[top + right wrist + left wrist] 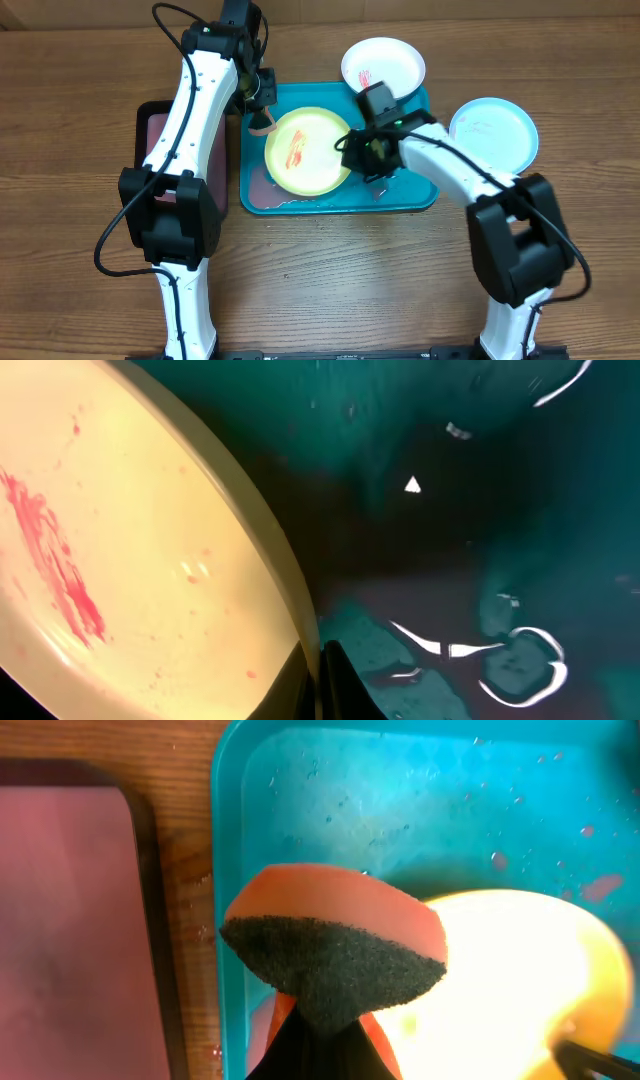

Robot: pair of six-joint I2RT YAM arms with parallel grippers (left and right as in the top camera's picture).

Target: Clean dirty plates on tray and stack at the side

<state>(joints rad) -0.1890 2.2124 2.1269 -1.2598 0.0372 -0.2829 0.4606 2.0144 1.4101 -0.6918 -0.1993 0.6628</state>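
Sponge (335, 960) clamped in left gripper (318, 1045), right by yellow-green plate (308, 150) on teal tray (252, 175); right gripper (362, 152) looks pinched on that plate's rim; red smear (296, 150) across it; blue plate (495, 130) beside tray.

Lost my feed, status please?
Left pincer shut on orange-and-black sponge, by smeared yellow-green round plastic plate in teal plastic tray. Right pincer at its rim, grip unclear. Nothing blocking.
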